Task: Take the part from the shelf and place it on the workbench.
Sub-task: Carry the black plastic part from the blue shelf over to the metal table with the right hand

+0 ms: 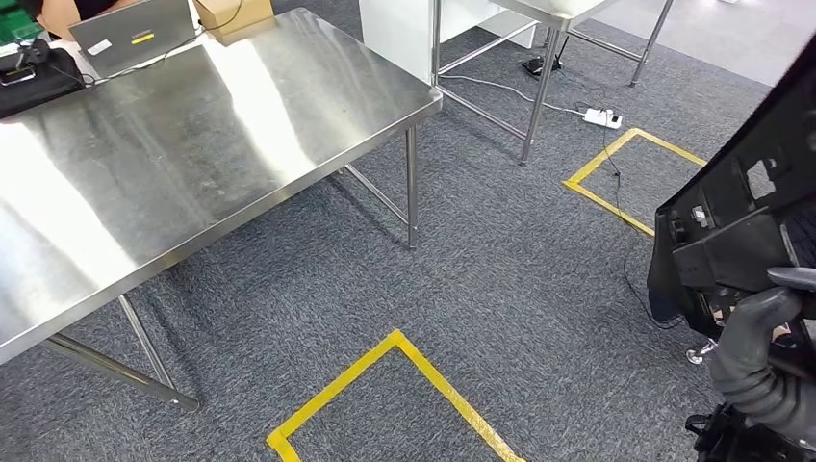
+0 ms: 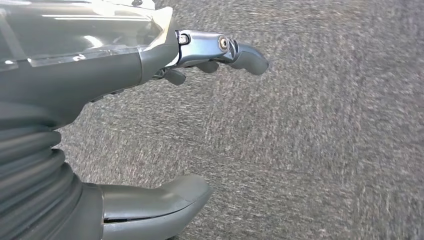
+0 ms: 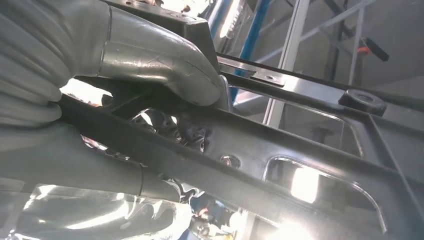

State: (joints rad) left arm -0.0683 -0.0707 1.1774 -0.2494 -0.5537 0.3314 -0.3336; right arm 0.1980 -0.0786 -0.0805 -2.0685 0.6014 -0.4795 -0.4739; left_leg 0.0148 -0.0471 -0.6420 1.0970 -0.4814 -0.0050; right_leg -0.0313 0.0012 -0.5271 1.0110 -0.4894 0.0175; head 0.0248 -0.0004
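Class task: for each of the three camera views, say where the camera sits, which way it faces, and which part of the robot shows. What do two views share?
Head view: high on the body, facing forward and down at the workbench, carpet and part; right hand shows.
Left wrist view: behind the left hand, facing carpet.
Right wrist view: behind the right hand, facing the part.
Shared: head and right wrist views both show the held part.

No legible text or labels.

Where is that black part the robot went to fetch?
The black part is at the far right of the head view, held up by the right hand above the carpet, well to the right of the steel workbench.
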